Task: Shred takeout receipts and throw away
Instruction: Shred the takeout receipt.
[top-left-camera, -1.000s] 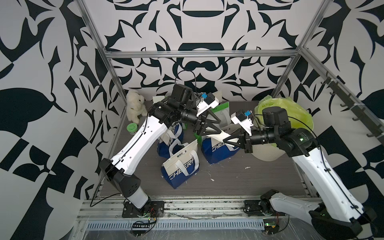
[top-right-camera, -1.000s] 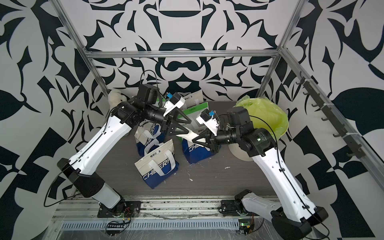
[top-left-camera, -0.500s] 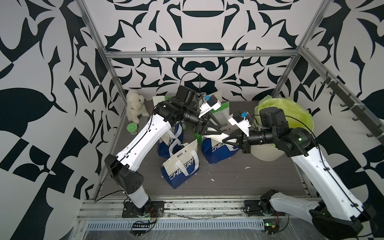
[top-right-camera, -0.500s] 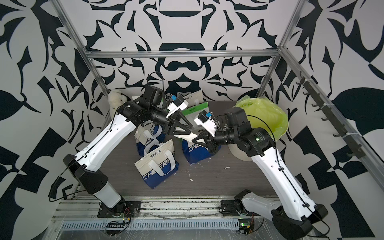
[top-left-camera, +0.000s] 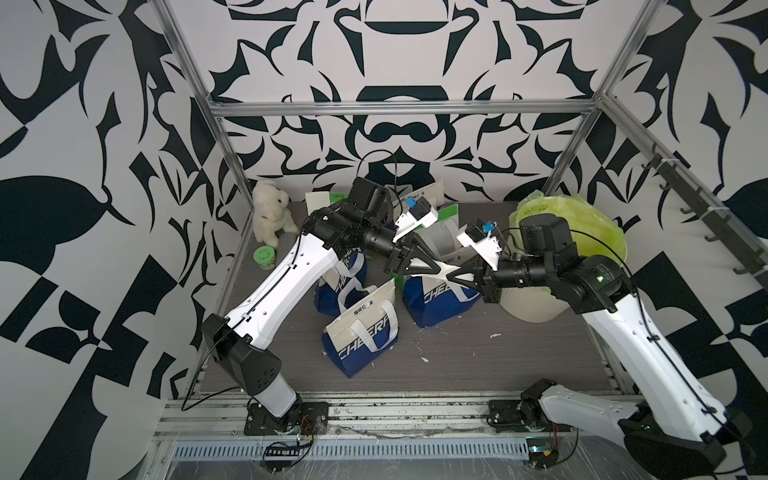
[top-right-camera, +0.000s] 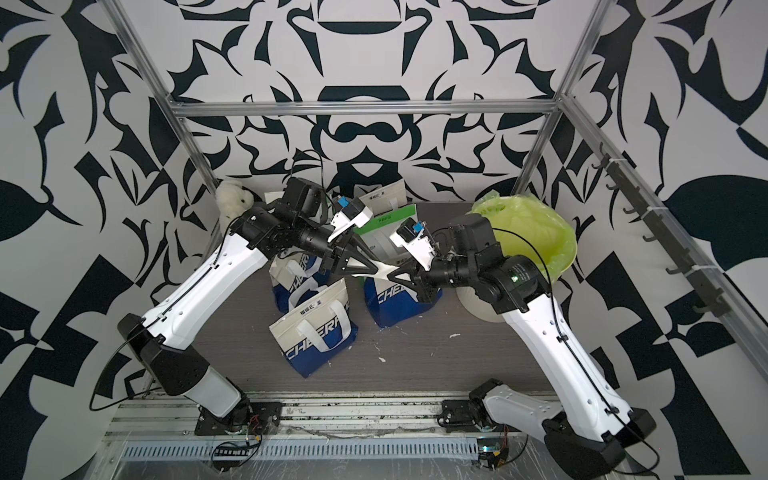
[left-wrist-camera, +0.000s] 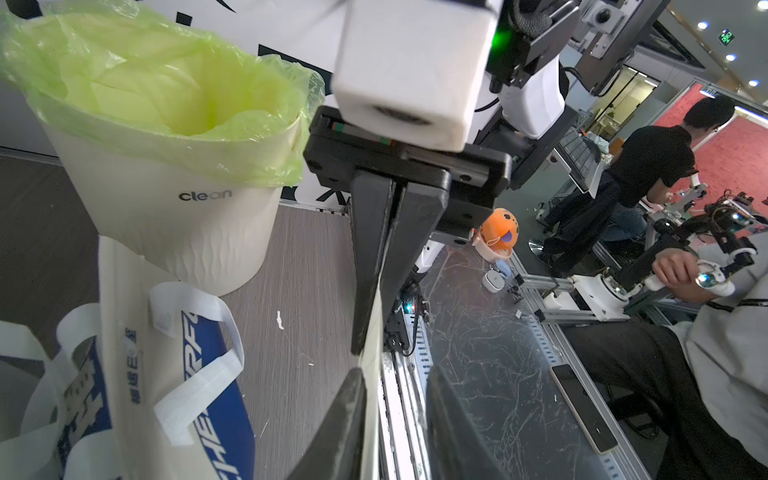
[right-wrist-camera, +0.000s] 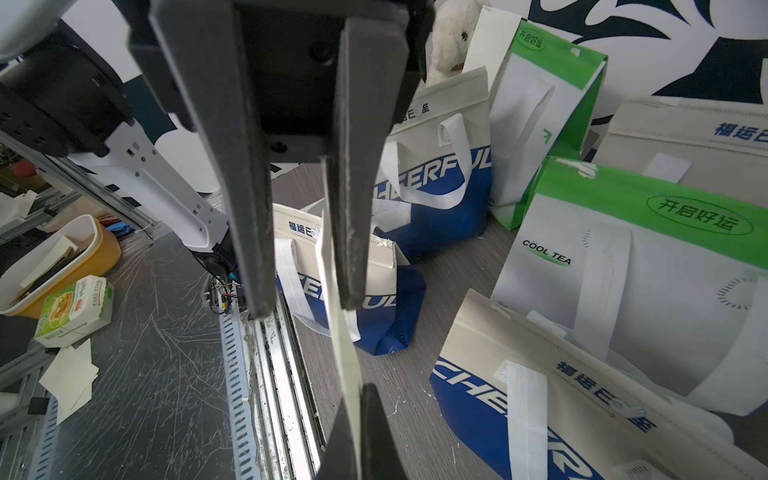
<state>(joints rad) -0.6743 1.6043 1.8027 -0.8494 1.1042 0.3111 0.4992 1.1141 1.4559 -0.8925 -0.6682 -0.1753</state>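
The left gripper is pointing tip to tip at the right gripper above the middle of the table. Its 2 fingers are standing partly apart, and the takeout receipt, a cream slip seen edge-on, is passing between them, lying against 1 finger and clear of the other. The right gripper is pinching the other end of that same slip with its jaws pressed together. In both top views the receipt is showing as a small white patch between the 2 tips, above a blue-and-white bag. The bin with its green liner is standing just beside the right arm.
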